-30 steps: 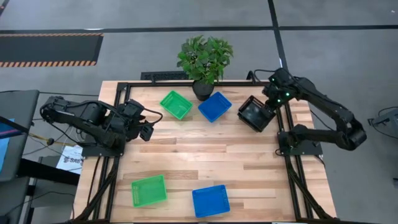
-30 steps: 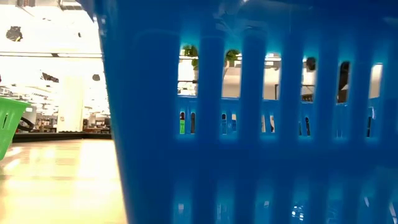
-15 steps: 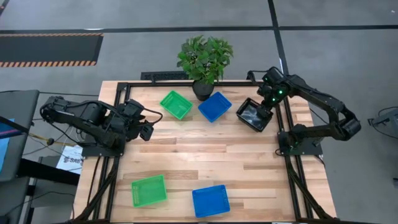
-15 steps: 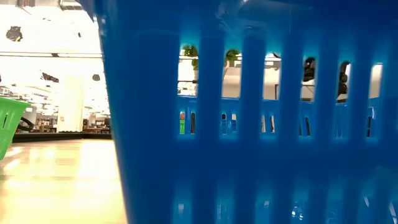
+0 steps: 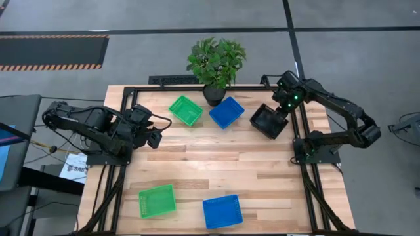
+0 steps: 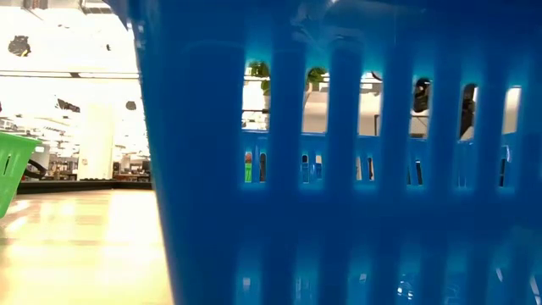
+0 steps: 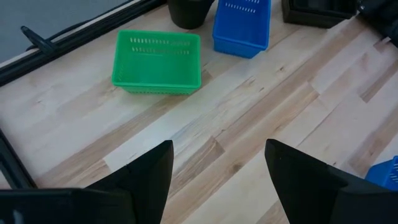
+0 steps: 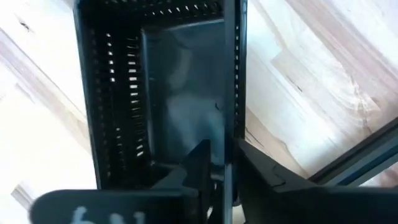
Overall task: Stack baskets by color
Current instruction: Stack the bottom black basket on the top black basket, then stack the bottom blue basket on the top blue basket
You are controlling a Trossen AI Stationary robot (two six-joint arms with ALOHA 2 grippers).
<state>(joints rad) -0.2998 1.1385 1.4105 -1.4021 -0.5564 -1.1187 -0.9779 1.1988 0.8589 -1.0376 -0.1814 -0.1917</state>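
A black basket [image 5: 269, 121] sits on the table at the far right, under my right gripper [image 5: 281, 113]. That gripper points down, its fingers slightly parted astride the basket's right wall [image 8: 230, 93]. My left gripper [image 5: 154, 137] hangs open over the table's left side, away from every basket. Near the plant stand a green basket [image 5: 186, 109] and a blue basket [image 5: 227, 112]. A second green basket [image 5: 157, 200] and a second blue basket [image 5: 222, 211] lie by the near edge. The near blue basket [image 6: 339, 169] fills the low view. My right gripper comes from above, one finger [image 8: 199, 165] inside the black basket and the other [image 8: 261, 177] outside, with the wall's rim [image 8: 230, 134] between them. A thin gap shows beside the inner finger; whether either finger touches the wall I cannot tell. The basket rests on the table.
A potted plant [image 5: 216, 62] stands at the far edge between the two arms. A black metal frame [image 5: 197, 87] runs along the table's edges. Bare wood [image 5: 216, 160] spans the table's middle.
My right gripper has sunk toward the table with the black basket and moved slightly left. The basket hung tilted a second ago and now lies lower, on the wood.
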